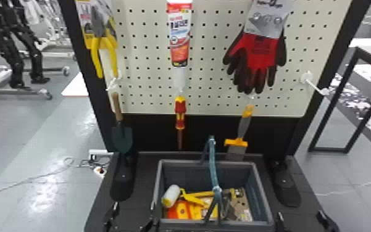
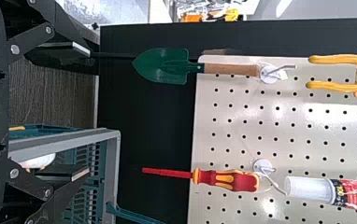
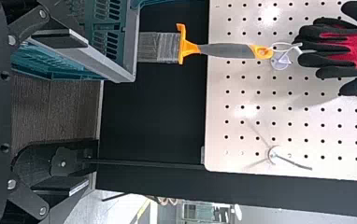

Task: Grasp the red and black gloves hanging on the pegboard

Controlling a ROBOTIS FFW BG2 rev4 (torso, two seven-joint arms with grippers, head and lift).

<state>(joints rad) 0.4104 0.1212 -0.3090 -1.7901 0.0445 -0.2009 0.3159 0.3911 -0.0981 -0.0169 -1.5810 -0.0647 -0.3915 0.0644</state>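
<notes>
Right gripper (image 3: 50, 112) fingers apart, low beside basket (image 3: 97, 60) — gloves (image 1: 255, 58) well above it; reaching up could snag the brush (image 3: 190, 46) hanging under them.

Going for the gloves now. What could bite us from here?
1. The brush hangs right under the gloves; an arm coming up from below could knock it loose.
2. A bare hook juts out beside the gloves and may snag the right gripper.
3. The gloves hang by a card; pulling low might tear it.
</notes>
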